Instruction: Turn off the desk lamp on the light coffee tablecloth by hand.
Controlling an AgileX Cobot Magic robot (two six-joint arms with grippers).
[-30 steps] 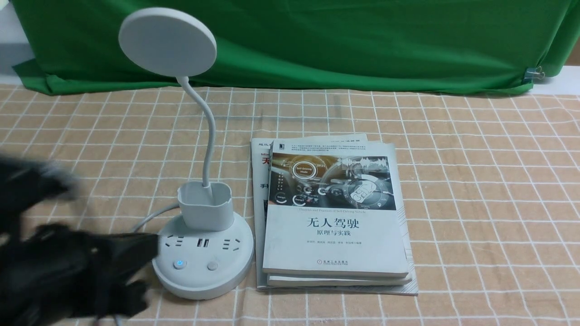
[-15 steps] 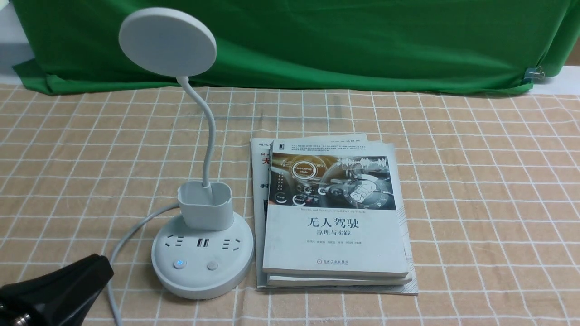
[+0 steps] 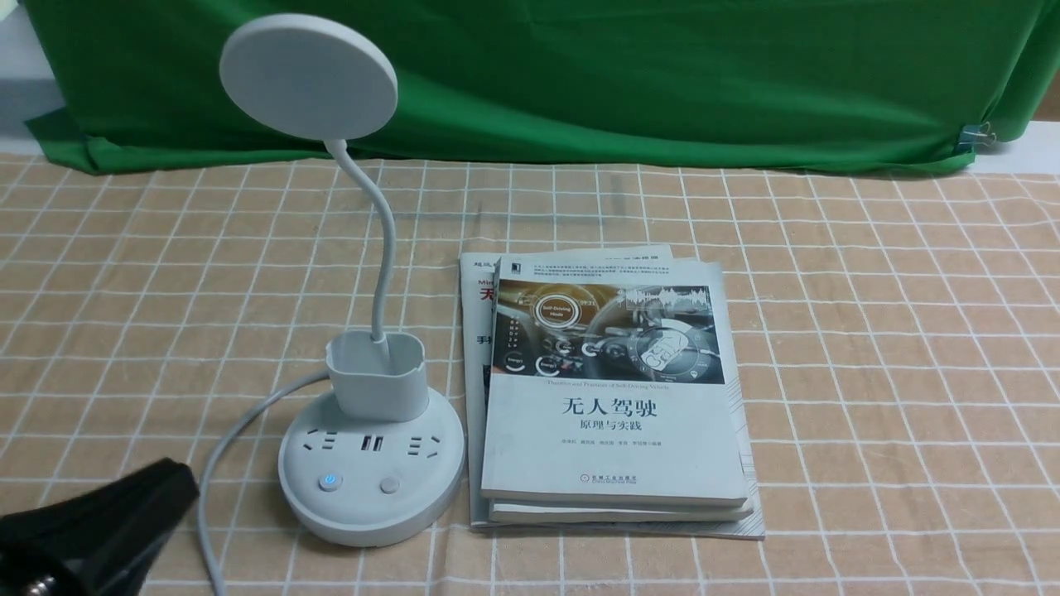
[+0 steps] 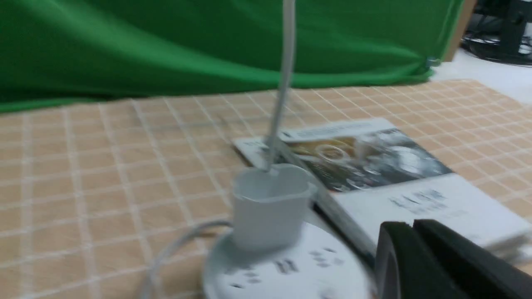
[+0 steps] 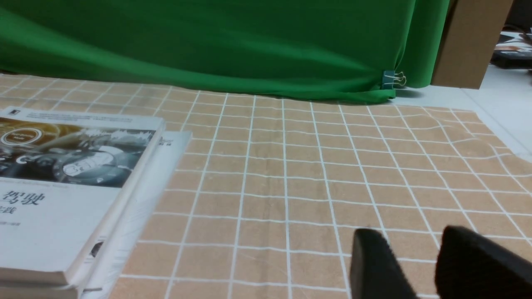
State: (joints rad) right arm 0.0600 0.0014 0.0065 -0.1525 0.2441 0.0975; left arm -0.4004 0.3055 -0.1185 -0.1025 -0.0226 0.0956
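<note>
Down in the lower left corner of the front view, only a black tip of me shows, drawn back from the base (image 3: 373, 517) of the lamp (image 3: 381, 389). One second ago my arm was a big blur across that side, its dark edge right up against the base and hiding much of the cable (image 3: 248, 414). Half a second ago it had already dropped into the corner; since then it has slipped only slightly to the left.

The lamp stands upright left of centre, on the tan cloth (image 3: 207, 331), just beside the books (image 3: 613, 439), and it has not shifted noticeably. Its disc (image 3: 309, 79) shows plain grey, with no bright glow on the face I see. The blue light in the left button (image 3: 330, 482) burns now as it did in both earlier looks.

My left pincer (image 4: 411, 226) is closed, tips together, with nothing visible between them; my right pincer (image 5: 409, 232) is parted, idle over the cloth. I take the retreat to mean the reach is over, or paused. That blue light leaves me unsure the lamp is truly off, so I would check before settling.
</note>
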